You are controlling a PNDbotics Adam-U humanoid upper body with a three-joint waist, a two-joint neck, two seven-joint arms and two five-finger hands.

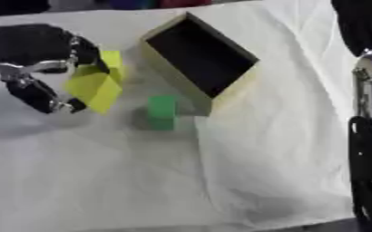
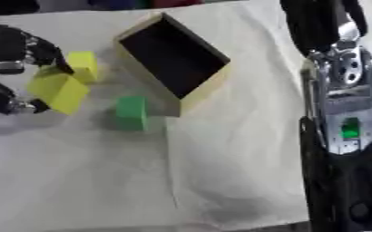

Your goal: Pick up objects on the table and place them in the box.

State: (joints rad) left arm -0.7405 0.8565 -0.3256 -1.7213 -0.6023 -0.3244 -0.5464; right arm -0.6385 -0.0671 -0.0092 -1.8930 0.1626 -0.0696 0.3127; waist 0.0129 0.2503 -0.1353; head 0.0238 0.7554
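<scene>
A yellow block [image 1: 95, 88] is gripped by the left hand [image 1: 38, 59], left of the open box [image 1: 201, 56], apparently for placing inside; a green block [image 1: 162, 112] is left near the box, and the right hand's state cannot be told.

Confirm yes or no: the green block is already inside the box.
No: the green block stands on the white cloth just outside the box, whose dark interior holds nothing.
</scene>
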